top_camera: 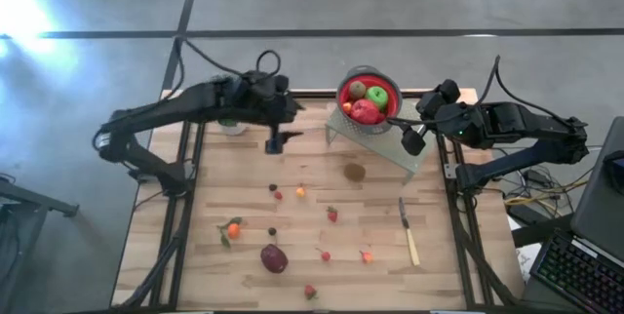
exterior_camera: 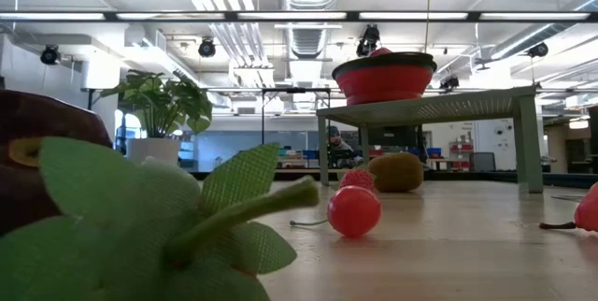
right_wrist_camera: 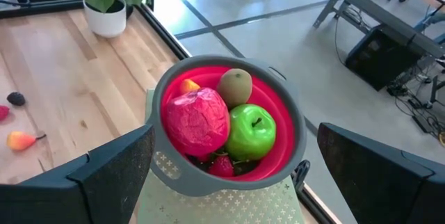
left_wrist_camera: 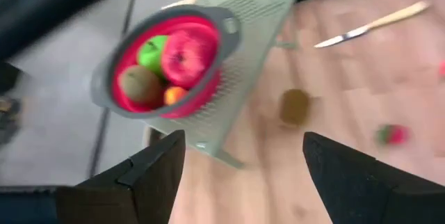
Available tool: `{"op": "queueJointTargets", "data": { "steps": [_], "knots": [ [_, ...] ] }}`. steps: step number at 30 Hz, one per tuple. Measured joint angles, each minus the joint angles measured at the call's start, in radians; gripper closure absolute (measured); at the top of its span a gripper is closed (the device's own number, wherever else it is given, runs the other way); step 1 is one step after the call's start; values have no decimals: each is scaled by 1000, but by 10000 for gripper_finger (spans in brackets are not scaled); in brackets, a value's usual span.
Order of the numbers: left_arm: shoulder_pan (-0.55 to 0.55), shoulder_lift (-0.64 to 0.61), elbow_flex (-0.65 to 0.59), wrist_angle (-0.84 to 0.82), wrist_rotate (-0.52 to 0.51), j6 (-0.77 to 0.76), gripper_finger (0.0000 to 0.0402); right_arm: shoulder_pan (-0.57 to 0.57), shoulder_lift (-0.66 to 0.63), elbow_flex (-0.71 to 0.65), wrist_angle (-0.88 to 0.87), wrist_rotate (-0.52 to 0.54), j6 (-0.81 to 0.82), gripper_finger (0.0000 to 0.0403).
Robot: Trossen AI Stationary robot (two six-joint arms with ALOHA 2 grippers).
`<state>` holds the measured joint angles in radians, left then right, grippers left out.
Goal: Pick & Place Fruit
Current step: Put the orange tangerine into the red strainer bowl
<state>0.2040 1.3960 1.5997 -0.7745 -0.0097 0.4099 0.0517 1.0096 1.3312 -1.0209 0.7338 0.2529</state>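
Our right gripper is hovering spread beside the red bowl holding a green apple. Our left gripper is hanging spread, empty.

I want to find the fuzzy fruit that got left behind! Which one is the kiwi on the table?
Find the pale green perforated metal stand carrying the red bowl with a grey rim. On the wooden table beside that stand lies the oval brown kiwi. It is dull brown, unlike the small red and orange pieces scattered nearer the table's front.
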Motion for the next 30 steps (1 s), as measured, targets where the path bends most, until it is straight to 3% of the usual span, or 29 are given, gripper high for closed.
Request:
{"op": "queueJointTargets", "data": {
  "steps": [4, 10, 16, 24, 30],
  "knots": [
    [-49, -57, 0, -91, 9, -135, 106, 0, 0, 0, 3, 0, -3, 7],
    [-140, -103, 0, -269, 34, -204, 106, 0, 0, 0, 4, 0, -2, 7],
    [-307, -109, -3, -425, -64, -341, 106, 0, 1, 0, 5, 0, -2, 7],
    [-537, -105, -79, -458, -90, -479, 106, 0, 1, 0, 5, 1, -3, 7],
    [-648, -105, -216, -463, -79, -541, 106, 0, 1, 0, 7, 2, -22, 7]
  ]
}}
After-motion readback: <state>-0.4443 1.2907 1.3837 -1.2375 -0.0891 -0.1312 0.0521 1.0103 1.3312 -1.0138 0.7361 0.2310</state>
